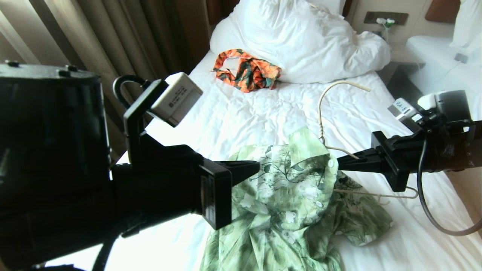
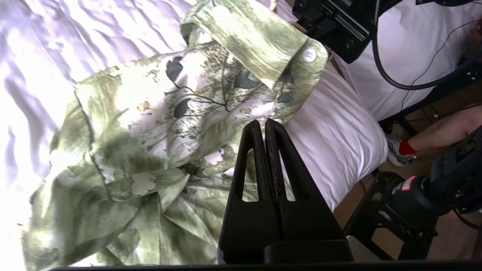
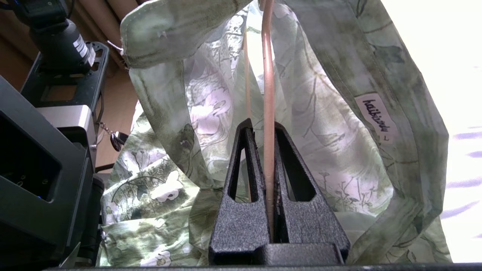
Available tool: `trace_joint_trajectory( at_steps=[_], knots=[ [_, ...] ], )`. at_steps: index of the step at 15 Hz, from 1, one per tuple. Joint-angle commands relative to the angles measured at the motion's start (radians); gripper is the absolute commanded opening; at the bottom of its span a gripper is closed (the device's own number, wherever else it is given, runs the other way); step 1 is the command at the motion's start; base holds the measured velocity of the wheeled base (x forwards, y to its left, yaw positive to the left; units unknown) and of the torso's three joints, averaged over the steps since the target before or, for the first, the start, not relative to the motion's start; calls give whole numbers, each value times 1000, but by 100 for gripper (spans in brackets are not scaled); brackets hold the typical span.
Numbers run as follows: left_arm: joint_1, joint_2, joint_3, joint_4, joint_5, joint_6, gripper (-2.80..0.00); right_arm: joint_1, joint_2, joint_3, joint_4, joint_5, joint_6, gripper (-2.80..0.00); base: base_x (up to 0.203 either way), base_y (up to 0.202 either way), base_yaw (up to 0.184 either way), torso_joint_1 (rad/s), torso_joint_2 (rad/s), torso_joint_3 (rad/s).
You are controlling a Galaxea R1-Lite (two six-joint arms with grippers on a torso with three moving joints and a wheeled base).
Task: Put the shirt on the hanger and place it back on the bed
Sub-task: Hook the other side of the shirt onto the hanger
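Observation:
The pale green leaf-print shirt point(image 1: 290, 203) lies crumpled on the bed point(image 1: 244, 116), its collar raised point(image 2: 260, 41). The cream wire hanger point(image 1: 331, 88) has its hook standing above the collar and its frame partly inside the shirt. My right gripper point(image 1: 340, 162) comes in from the right, shut on the hanger wire point(image 3: 268, 94) inside the neck opening, near the white label point(image 3: 376, 116). My left gripper point(image 1: 256, 167) hovers at the shirt's left shoulder point(image 2: 150, 131). Its jaws are pressed together point(image 2: 265, 122) with no cloth between them.
An orange-and-green floral garment point(image 1: 246, 69) lies by the bunched white duvet point(image 1: 301, 41) at the head of the bed. Curtains point(image 1: 113, 37) hang on the left; a second white bed point(image 1: 444, 56) stands on the right. A person's leg in a red sock point(image 2: 406, 148) is beside the bed.

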Motion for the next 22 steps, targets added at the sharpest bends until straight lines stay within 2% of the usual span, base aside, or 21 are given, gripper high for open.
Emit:
trace_joint_trajectory(
  at_steps=[1,2,5,7,9,16,22],
  knots=[
    [102,-33,25,-3,-124,30,-123,18,2,1,0,16,-5,-280,0,0,0,0,0,0],
    [143,-37,39,-4,-188,55,0,30,-1,3,1,16,-5,-280,0,0,0,0,0,0],
    [233,-12,33,-9,-334,162,0,36,-9,3,0,16,-4,-280,0,0,0,0,0,0],
    [255,50,-17,-12,-374,184,0,36,-8,3,0,17,-4,-280,0,0,0,0,0,0],
    [260,145,-62,-45,-385,204,0,32,-5,-2,0,17,-4,-280,0,0,0,0,0,0],
    [257,382,-77,-368,-441,239,0,32,17,6,-66,37,4,-280,0,0,0,0,0,0],
    [231,421,-111,-389,-444,238,0,38,10,4,-66,37,4,-280,0,0,0,0,0,0]
  ],
)
